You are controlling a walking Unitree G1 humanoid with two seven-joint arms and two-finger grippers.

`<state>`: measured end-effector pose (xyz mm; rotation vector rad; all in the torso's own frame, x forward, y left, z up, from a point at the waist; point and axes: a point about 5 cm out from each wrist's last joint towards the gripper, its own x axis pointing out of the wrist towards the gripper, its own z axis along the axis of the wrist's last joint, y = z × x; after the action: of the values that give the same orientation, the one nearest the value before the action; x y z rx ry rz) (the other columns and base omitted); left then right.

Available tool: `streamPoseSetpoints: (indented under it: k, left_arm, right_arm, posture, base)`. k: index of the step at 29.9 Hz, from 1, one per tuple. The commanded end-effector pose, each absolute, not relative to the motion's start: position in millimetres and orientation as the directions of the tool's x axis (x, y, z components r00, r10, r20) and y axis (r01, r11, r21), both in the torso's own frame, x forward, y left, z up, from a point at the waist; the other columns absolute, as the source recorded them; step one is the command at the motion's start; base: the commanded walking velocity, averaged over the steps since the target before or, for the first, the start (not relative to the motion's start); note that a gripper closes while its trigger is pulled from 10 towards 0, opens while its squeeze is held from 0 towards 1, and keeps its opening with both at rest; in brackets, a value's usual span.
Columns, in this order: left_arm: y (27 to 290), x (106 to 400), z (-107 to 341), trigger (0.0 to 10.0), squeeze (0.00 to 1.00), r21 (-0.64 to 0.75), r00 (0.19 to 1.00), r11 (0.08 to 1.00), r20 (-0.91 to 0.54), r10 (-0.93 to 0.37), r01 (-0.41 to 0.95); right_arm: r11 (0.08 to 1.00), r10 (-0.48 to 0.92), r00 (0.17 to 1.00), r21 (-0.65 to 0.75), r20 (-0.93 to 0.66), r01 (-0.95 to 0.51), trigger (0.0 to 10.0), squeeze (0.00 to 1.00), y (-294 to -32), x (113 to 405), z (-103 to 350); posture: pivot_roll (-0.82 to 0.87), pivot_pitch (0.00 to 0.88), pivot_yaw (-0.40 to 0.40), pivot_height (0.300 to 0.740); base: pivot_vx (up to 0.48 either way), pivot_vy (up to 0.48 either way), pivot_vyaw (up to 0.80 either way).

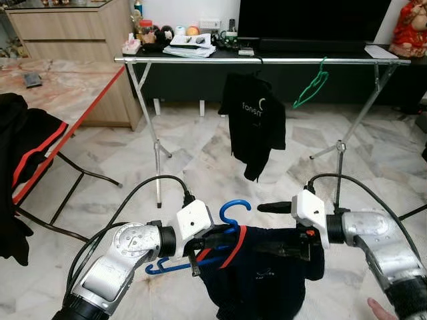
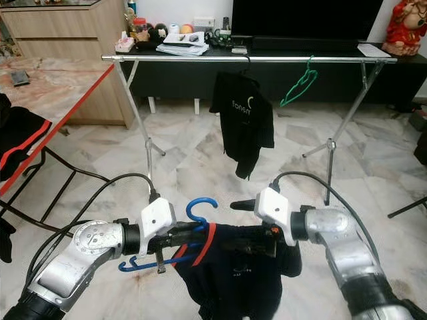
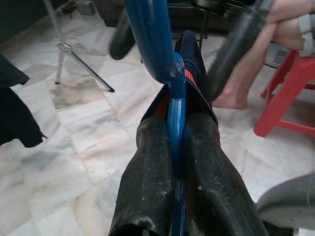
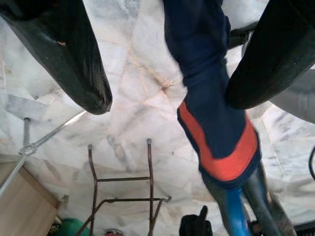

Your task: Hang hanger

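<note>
Blue plastic hanger [image 1: 223, 230], navy garment [image 1: 263, 267] draped: light, stiff, slippery.
My left fingers [image 3: 197, 162] clamp its neck; right fingers [image 4: 83, 64] spread, empty, straddling cloth.

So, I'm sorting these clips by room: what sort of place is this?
Probably a home living room used for drying laundry: a clothes rail with a hung black shirt, a dark screen behind, marble floor.

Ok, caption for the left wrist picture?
Left gripper shut on blue plastic hanger carrying a navy shirt.

Silver clothes rail [image 1: 267, 61] stands on marble floor [image 1: 200, 153]; black shirt [image 1: 253, 120] and green hanger [image 1: 311, 85] hang from it.
</note>
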<state>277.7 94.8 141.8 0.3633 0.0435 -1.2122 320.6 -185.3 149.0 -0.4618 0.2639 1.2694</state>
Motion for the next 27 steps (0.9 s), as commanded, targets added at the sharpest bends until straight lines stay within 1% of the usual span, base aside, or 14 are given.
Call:
streamPoseSetpoints:
  k: [1,5,6,8,11,14,15,16,17,18,27]
  left_arm:
    - [91.0,273.1,151.8,10.0,0.0,0.291,0.321,0.258,-0.195,-0.927,0.921]
    - [91.7,272.3,151.1,10.0,0.0,0.293,0.305,0.238,-0.207,-0.93,0.926]
    - [91.6,271.8,150.6,10.0,0.0,0.293,0.293,0.225,-0.215,-0.932,0.929]
    - [91.6,271.7,150.2,10.0,0.0,0.292,0.289,0.221,-0.218,-0.932,0.931]
    - [90.9,270.6,149.8,10.0,0.0,0.29,0.275,0.206,-0.222,-0.935,0.935]
    - [90.4,270.1,149.5,10.0,0.0,0.29,0.272,0.202,-0.224,-0.936,0.935]
    - [89.9,269.9,149.3,10.0,0.0,0.29,0.269,0.199,-0.225,-0.936,0.936]
    - [89.7,269.9,149.2,10.0,0.0,0.291,0.268,0.198,-0.226,-0.936,0.936]
    - [89.6,269.9,149.1,10.0,0.0,0.29,0.268,0.197,-0.227,-0.936,0.936]
    - [89.5,270.0,149.1,10.0,0.0,0.291,0.267,0.196,-0.227,-0.936,0.936]
    - [87.5,271.6,151.2,10.0,0.0,0.293,0.264,0.194,-0.225,-0.938,0.936]
  right_arm:
    - [0.196,0.871,0.251,-0.171,-0.422,-0.966,10.0,0.0,-184.1,320.7,151.1]
    - [0.162,0.885,0.202,-0.13,-0.42,-0.978,10.0,0.0,-184.6,319.9,148.5]
    - [0.159,0.874,0.19,-0.107,-0.446,-0.981,10.0,0.0,-188.6,319.7,143.4]
    - [0.159,0.871,0.187,-0.1,-0.455,-0.982,10.0,0.0,-190.0,319.9,141.4]
    - [0.149,0.855,0.159,-0.061,-0.493,-0.987,10.0,0.0,-195.0,318.3,132.4]
    - [0.148,0.849,0.154,-0.052,-0.505,-0.988,10.0,0.0,-195.5,317.8,129.5]
    - [0.151,0.847,0.153,-0.047,-0.51,-0.987,9.6,0.0,-195.0,317.9,127.4]
    - [0.155,0.848,0.154,-0.04,-0.507,-0.987,6.3,0.0,-194.0,318.1,126.0]
    - [0.156,0.85,0.152,-0.035,-0.504,-0.987,6.3,0.0,-193.8,318.3,125.5]
    - [0.158,0.852,0.151,-0.029,-0.5,-0.987,0.0,0.0,-192.8,318.5,124.7]
    - [0.148,0.862,0.131,-0.004,-0.49,-0.989,0.0,0.0,-187.0,319.8,117.7]
  posture:
    - [-0.06,0.082,-0.003,0.74]
    - [-0.06,0.076,-0.002,0.74]
    - [-0.06,0.066,-0.001,0.74]
    - [-0.06,0.062,-0.002,0.74]
    - [-0.06,0.052,-0.003,0.74]
    - [-0.06,0.048,-0.003,0.74]
    - [-0.06,0.046,-0.002,0.74]
    - [-0.06,0.043,-0.002,0.74]
    - [-0.06,0.043,-0.002,0.74]
    - [-0.06,0.043,-0.002,0.74]
    - [-0.05,0.048,-0.006,0.74]
  base:
    - [0.0,0.0,0.0]
    - [0.0,0.0,0.0]
    - [0.0,0.0,0.0]
    - [0.0,0.0,0.0]
    - [0.0,0.0,0.0]
    - [0.0,0.0,0.0]
    - [0.0,0.0,0.0]
    - [0.0,0.0,0.0]
    - [0.0,0.0,0.0]
    - [0.0,0.0,0.0]
    - [0.0,0.0,0.0]
